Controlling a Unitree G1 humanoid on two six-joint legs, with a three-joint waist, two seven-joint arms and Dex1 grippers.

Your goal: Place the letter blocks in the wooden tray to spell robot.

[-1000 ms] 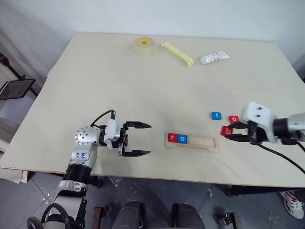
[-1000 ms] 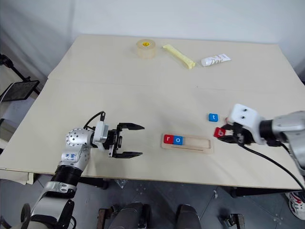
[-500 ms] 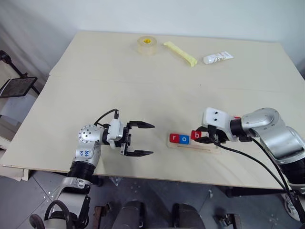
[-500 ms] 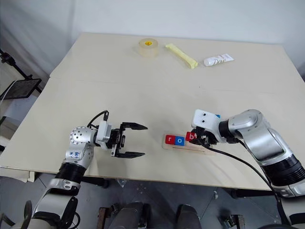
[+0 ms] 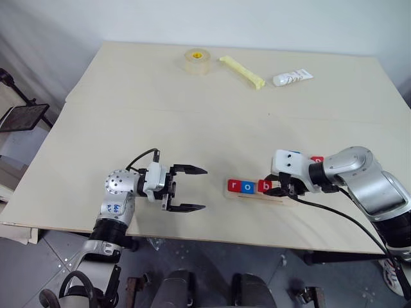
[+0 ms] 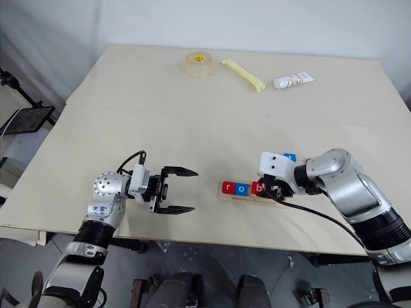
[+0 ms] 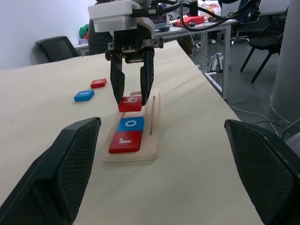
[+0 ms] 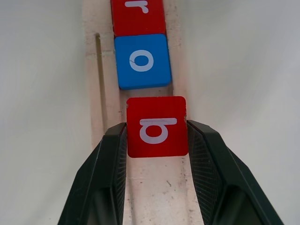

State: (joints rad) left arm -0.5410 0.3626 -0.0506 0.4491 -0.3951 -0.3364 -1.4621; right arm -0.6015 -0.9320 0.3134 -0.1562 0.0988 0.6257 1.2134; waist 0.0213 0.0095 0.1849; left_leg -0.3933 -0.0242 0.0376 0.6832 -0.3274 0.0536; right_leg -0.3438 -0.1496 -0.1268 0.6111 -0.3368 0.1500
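The wooden tray (image 5: 286, 200) lies near the table's front edge with a red r block (image 5: 234, 186) and a blue o block (image 5: 248, 187) side by side at its left end. My right gripper (image 5: 277, 190) is shut on a red b block (image 8: 157, 126), holding it in line over the groove, a small gap from the blue o. I cannot tell whether the b rests on the wood. A blue t block (image 5: 294, 154) and a red block (image 5: 317, 158) lie loose just behind my right wrist. My left gripper (image 5: 204, 188) stands open and empty left of the tray, pointing at it.
At the table's far edge sit a roll of tape (image 5: 196, 61), a yellow stick (image 5: 241, 71) and a white tube (image 5: 292, 77). A dark flat stand (image 5: 22, 117) is off the table's left side. The tray lies close to the table's front edge (image 5: 257, 239).
My right gripper carried the red b block leftward from beside the loose blocks to the tray, next to the blue o, then lowered it toward the groove. My left gripper has not moved.
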